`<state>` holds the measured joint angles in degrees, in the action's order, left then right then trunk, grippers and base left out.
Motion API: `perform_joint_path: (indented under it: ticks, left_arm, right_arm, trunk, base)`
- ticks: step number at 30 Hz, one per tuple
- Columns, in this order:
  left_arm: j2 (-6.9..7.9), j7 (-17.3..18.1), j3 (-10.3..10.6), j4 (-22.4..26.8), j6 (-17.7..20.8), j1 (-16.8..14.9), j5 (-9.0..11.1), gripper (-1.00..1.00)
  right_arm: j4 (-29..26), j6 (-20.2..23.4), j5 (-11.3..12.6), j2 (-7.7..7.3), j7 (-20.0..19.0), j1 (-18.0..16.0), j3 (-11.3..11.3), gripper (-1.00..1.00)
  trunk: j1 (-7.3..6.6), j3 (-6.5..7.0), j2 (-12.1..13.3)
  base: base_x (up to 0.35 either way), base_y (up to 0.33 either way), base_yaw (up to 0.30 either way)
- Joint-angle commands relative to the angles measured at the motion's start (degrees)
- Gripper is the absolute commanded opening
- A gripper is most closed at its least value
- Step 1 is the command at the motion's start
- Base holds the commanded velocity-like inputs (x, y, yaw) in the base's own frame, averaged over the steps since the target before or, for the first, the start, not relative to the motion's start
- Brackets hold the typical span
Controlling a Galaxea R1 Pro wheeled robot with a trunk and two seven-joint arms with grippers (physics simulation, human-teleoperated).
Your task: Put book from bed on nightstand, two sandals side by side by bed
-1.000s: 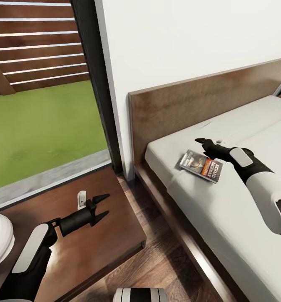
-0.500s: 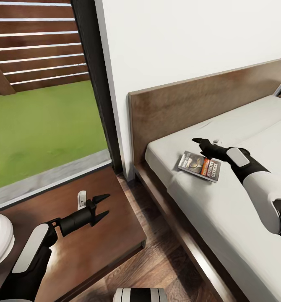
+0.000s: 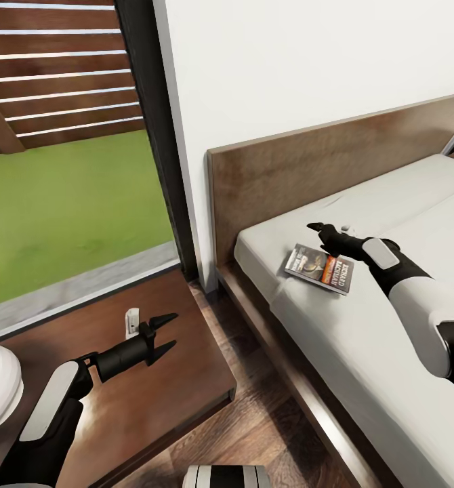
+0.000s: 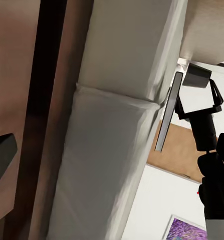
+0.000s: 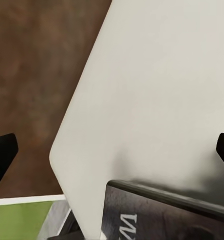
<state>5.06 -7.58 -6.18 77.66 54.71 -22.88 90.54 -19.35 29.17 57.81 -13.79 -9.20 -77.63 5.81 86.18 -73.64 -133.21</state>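
Farthest left, the left end effector [image 3: 164, 332] hovers over the nightstand [image 3: 186, 386], its two black fingers spread apart and holding nothing. A small white object [image 3: 131, 321] stands on the nightstand top just behind it. From this end effector the book lies well off to its right, across the strip of wood floor [image 3: 267, 420] and the bed's dark frame, so this arm is plainly the farther one.

Over the bed [image 3: 362, 339], the book [image 3: 320, 268] is tilted and raised off the off-white mattress near the headboard [image 3: 308, 169]. Its long axis runs roughly along the bed's width, slanting a little, with one short end toward the nightstand side.

The right end effector [image 3: 316, 230] is much the nearer. It sits just beyond the book on the headboard side, fingertips pointing past the book's far long edge toward the mattress corner. In the right wrist view the fingers stand wide apart at either edge, gripping nothing, and the book [image 5: 167, 212] shows low between them, close to the camera, with bare mattress ahead. I judge the book lies behind and beneath the fingertips, so the grasp likely calls for drawing back and lowering across its short width.
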Motion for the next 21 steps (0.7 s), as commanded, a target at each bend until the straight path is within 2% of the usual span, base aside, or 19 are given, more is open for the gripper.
perform_joint_path:
  ticks: [1,21]
  left_arm:
    - [0.0,-0.59,-0.06,0.04,0.22,-0.02,0.6,1.0]
    - [0.0,-0.61,-0.06,0.04,0.22,0.0,0.6,1.0]
  right_arm:
    - [0.1,-0.04,-0.15,-0.01,0.01,0.02,0.69,1.0]
    - [0.1,0.01,-0.15,0.17,0.06,0.03,0.63,1.0]
  trunk:
    - [0.0,-0.05,-0.01]
    - [0.0,-0.05,-0.01]
  base:
    - [0.0,0.0,0.0]
    - [-0.002,0.0,0.0]
